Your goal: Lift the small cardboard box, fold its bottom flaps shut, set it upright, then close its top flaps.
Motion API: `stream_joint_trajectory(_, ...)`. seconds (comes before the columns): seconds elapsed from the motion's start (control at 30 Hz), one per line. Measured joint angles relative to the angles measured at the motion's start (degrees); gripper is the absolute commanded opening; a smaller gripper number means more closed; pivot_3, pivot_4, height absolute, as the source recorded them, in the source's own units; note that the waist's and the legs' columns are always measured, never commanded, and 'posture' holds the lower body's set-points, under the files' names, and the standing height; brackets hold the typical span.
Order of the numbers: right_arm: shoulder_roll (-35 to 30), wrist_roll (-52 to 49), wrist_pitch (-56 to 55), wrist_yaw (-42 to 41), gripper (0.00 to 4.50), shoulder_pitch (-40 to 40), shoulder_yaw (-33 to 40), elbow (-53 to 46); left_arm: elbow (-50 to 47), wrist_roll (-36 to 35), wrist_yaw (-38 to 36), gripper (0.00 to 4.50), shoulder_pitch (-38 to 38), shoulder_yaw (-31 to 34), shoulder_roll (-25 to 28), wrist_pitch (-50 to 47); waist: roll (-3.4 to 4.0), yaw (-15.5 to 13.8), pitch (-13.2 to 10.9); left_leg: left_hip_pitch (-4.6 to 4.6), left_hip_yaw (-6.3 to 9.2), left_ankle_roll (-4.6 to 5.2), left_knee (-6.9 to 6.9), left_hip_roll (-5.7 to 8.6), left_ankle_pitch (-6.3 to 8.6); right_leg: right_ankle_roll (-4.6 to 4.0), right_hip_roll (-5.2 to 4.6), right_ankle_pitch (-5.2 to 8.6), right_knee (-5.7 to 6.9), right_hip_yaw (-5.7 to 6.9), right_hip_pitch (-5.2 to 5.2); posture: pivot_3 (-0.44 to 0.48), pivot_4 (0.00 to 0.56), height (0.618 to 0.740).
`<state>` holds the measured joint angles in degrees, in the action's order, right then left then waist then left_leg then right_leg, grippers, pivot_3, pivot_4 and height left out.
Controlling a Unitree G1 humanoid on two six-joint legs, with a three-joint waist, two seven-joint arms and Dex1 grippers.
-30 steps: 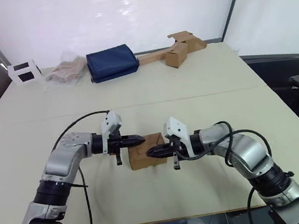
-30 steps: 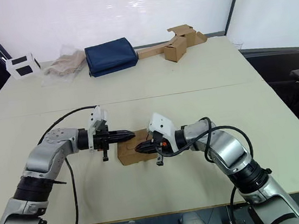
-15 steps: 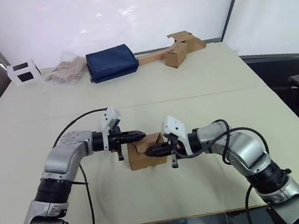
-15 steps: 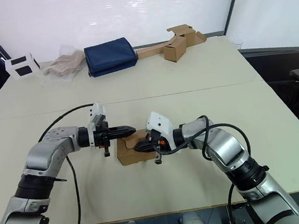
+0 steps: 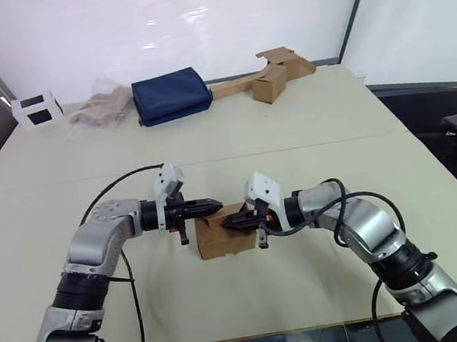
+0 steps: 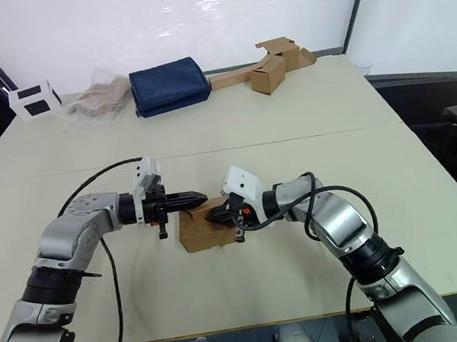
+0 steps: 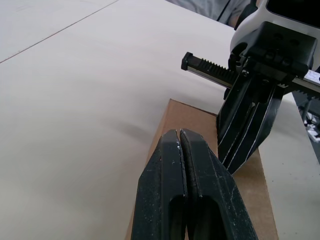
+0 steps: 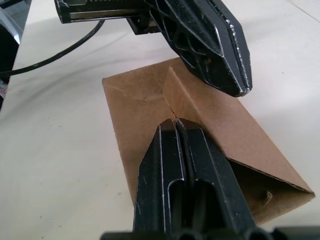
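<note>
Surface: a wide pale cream bench [image 5: 306, 120] with a faint seam running across it, white panels standing behind its far edge.
Far edge: a white cube with black squares [image 5: 36, 109] at the far left corner, then a crumpled clear plastic bag [image 5: 100, 109], a folded navy blue cloth bag [image 5: 171, 95] and a brown box joined to a long cardboard strip [image 5: 271, 76].
Open room: the middle of the bench and its right side lie bare; the near edge is close to the arms.
Small cardboard box: the plain brown corrugated cardboard box [image 5: 221, 233] rests on the bench near the middle of the near edge, one top flap [image 8: 220, 120] raised at a slant.
Left pincer [image 5: 219, 205]: fingers pressed together, tip over the box's top.
Right pincer [image 6: 211, 216]: fingers together, tip at the flap's edge, facing the left one.
</note>
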<state>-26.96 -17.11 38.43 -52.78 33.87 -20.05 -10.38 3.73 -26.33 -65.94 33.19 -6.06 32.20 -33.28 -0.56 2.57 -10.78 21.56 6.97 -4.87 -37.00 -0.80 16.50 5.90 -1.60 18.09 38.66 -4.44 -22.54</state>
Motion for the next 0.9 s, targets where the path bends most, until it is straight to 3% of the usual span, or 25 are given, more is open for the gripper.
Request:
stream_joint_trajectory(0.43,-0.4,-3.6,3.6,-0.4,0.0,0.0,3.2,-2.1,-0.7,5.4,-2.6,0.04,-2.3,-3.4,2.3,8.8,0.0,0.0,0.0,-0.01,0.0,0.0,0.01,0.0,0.0,0.0,-0.01,0.0,-0.03,0.0,0.03,0.0,0.15,0.74)
stream_joint_trajectory(0.9,0.1,-6.7,4.7,3.0,0.0,0.8,9.6,-2.9,-6.7,-0.4,1.2,0.04,-1.7,1.3,3.4,-1.1,0.01,0.2,0.0,0.04,-0.01,0.01,0.04,-0.01,0.0,0.0,0.0,0.0,-0.05,0.0,-0.04,0.0,0.15,0.74)
